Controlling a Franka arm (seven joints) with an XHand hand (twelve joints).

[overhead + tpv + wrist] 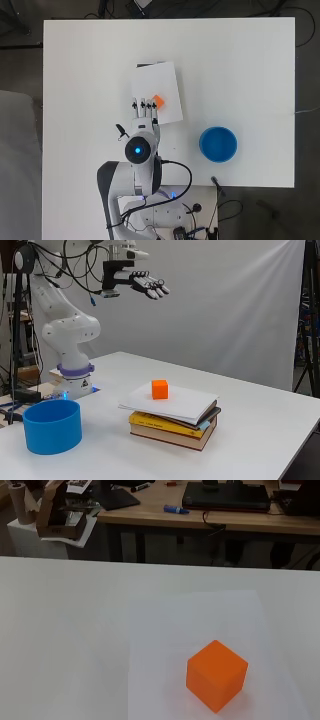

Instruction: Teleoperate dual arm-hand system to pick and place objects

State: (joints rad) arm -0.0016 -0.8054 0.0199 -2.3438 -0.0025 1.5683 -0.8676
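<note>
A stack of books point(172, 426) lies near the middle of the counter point(260, 430), and a cube point(160, 389) rests on its topmost cover. In the overhead view, a bowl point(218, 144) stands on the counter to the right of the stack and nearer the arm's base, well apart from it. The robot hand point(150, 286) hangs high above the counter, over the stack's near edge.

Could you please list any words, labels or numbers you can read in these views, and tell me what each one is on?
None can be read.
Stack of books: spines show no legible print.
Orange cube, blue bowl: plain.
Cardboard box in the room behind: print too blurred to read.
</note>
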